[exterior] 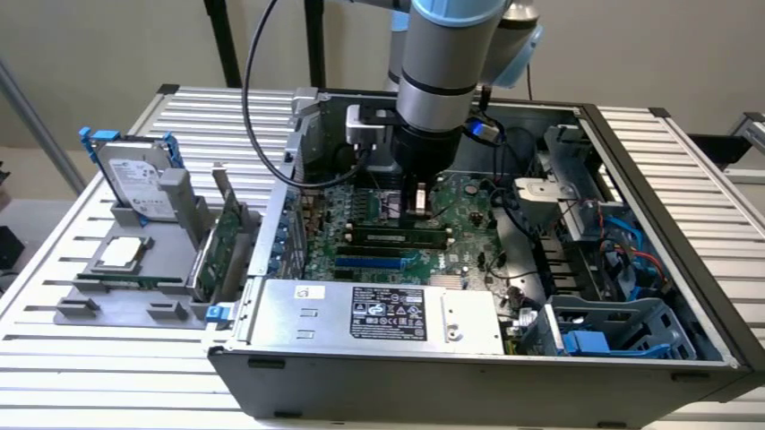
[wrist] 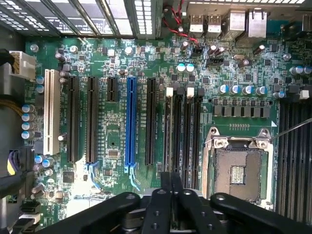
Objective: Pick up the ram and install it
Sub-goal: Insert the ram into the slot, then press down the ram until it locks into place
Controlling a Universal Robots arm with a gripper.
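Beside the open computer case (exterior: 669, 296), a hard drive (exterior: 134, 179) stands upright.

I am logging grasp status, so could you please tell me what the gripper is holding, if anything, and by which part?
It cannot be told; the gripper hangs low over the memory slots of the motherboard.

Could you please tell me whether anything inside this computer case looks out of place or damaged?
Nothing looks spilled or broken. The one oddity is the processor socket beside the memory slots: it sits bare, with no chip or cooler on it. The gripper hovers over those slots.
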